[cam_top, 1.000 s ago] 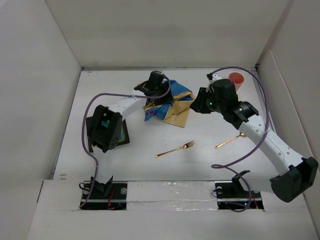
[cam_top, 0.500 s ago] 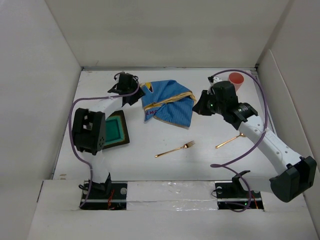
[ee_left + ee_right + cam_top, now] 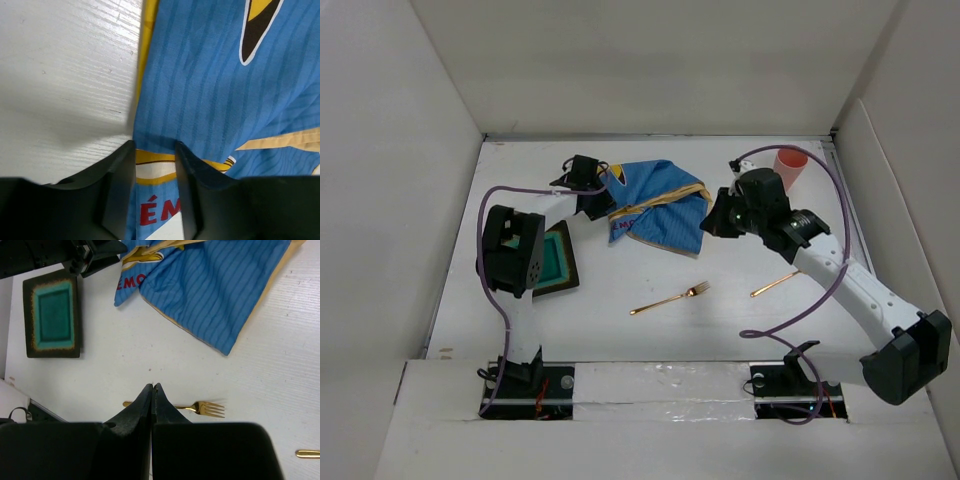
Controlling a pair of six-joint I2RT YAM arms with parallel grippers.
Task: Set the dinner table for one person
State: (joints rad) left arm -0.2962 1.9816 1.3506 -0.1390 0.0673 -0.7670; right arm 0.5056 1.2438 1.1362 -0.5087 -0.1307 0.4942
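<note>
The white dinner table (image 3: 620, 330) carries a blue cartoon-print placemat (image 3: 655, 205) at the back middle, partly spread, with a yellow border. My left gripper (image 3: 588, 183) is low at the mat's left edge. In the left wrist view the gripper (image 3: 154, 145) is open, with the mat's (image 3: 215, 75) border showing between the jaws. My right gripper (image 3: 720, 215) hovers by the mat's right corner. In the right wrist view it (image 3: 152, 385) is shut and empty above the bare table.
A dark square plate (image 3: 555, 258) with a teal middle lies at the left beside my left arm. A gold fork (image 3: 670, 298) lies at the centre front, also in the right wrist view (image 3: 200, 408). A second gold utensil (image 3: 780, 282) lies right of it. A red cup (image 3: 790, 163) stands at the back right. White walls surround the table.
The crumpled placemat was spread flatter. My left gripper swung left off the mat, then came back to its left edge, uncovering the plate. My right gripper shifted slightly toward the front.
</note>
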